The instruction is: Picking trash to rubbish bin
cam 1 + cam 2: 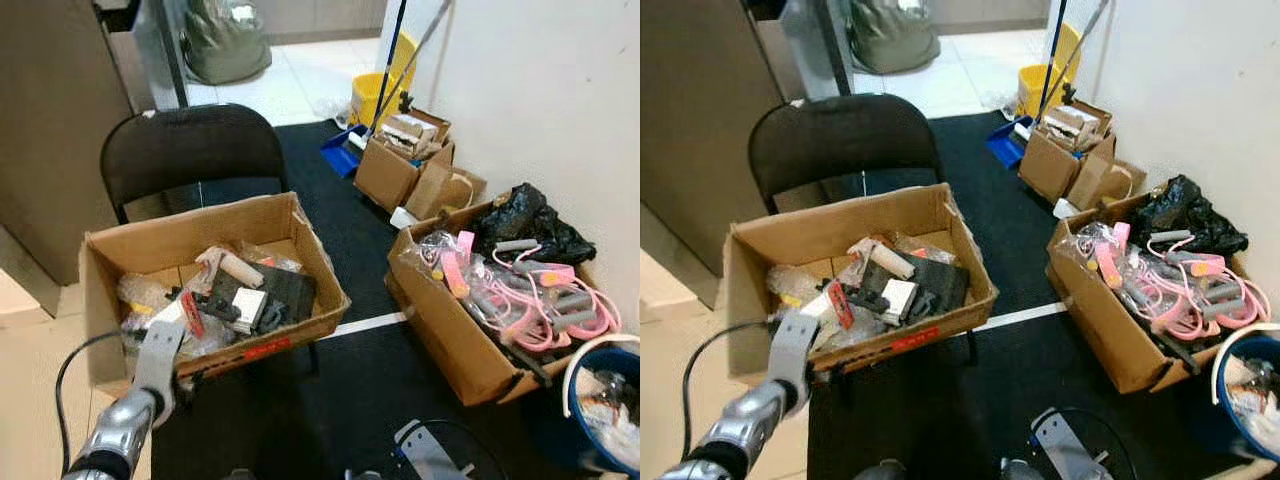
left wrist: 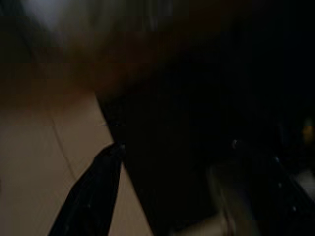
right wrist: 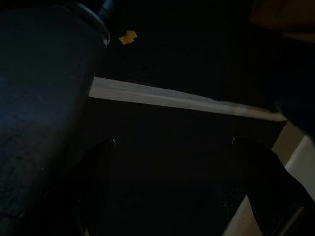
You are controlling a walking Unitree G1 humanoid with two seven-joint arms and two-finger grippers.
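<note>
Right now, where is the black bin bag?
In the head views the black bin bag is on the robot's right, against the white wall, at the far end of the cardboard box of pink cords on the floor.

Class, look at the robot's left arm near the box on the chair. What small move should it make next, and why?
Probably lift the left gripper slightly and ease it forward over the box rim. It sits at the near edge of the box on the chair, with trash lying just beyond it inside. Whether its jaws are open cannot be told, so no grasp yet.
</note>
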